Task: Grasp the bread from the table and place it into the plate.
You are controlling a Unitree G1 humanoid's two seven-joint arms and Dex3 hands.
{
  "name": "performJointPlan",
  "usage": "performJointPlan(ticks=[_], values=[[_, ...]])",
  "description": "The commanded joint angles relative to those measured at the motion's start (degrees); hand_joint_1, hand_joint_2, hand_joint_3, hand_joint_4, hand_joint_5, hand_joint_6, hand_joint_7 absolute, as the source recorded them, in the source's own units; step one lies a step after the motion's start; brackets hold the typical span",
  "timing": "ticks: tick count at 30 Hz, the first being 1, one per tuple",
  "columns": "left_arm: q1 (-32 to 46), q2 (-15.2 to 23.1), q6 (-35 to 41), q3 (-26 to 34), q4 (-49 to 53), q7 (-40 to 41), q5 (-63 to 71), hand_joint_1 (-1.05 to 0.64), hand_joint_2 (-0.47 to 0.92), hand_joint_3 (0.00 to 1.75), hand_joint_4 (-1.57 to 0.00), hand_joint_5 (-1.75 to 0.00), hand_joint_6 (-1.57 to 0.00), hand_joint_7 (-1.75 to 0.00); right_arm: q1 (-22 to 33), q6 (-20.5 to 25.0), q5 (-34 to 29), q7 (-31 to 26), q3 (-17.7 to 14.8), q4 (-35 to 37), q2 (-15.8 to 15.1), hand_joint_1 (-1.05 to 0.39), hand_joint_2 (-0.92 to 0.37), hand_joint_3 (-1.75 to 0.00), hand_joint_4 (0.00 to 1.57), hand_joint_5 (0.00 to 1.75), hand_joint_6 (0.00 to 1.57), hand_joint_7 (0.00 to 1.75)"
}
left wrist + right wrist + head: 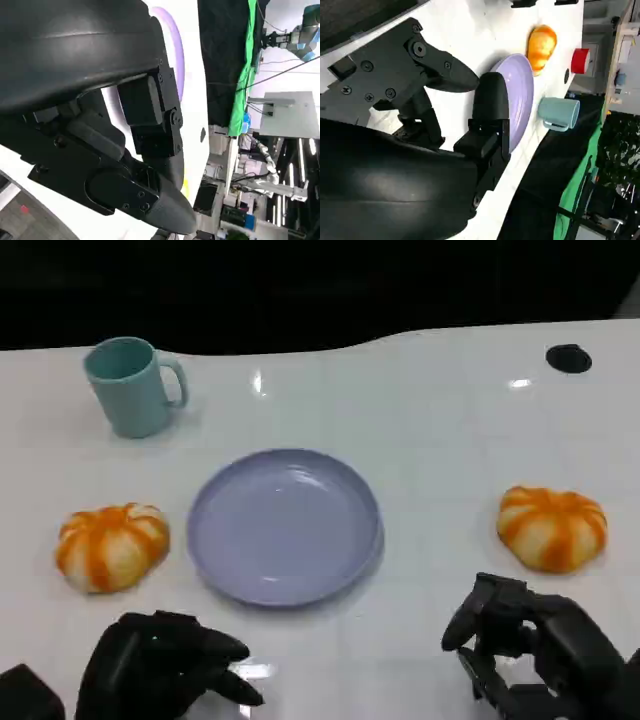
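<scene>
Purple plate (285,527) in the middle — one orange bread (111,545) on each side. Left hand (165,665) and right hand (535,650) down low, left fingers slightly apart, right fingers nearly shut, holding nothing.

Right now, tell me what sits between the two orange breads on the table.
In the head view, the lavender plate lies between the left bread and the right bread, touching neither; bare white table flanks it on both sides.
</scene>
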Motion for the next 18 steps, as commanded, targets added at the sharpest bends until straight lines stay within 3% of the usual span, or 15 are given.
performJointPlan(ticks=[1,18], values=[[0.08,0.87,-0.41,0.26,0.1,0.06,-0.04,-1.05,0.77,0.0,-1.57,-0.38,-1.57,-0.16,-0.27,-0.5,0.18,0.05,-0.65,0.11,-0.52,-0.21,-0.54,-1.1,0.77,1.75,0.7,1.52],[0.04,0.93,-0.25,0.25,0.06,0.04,-0.03,-1.05,0.77,0.0,-1.57,-0.38,-1.57,-0.16,-0.23,-0.01,0.02,-0.19,-0.64,-0.22,-0.48,-0.19,-0.54,-1.1,0.76,1.75,0.7,1.52]])
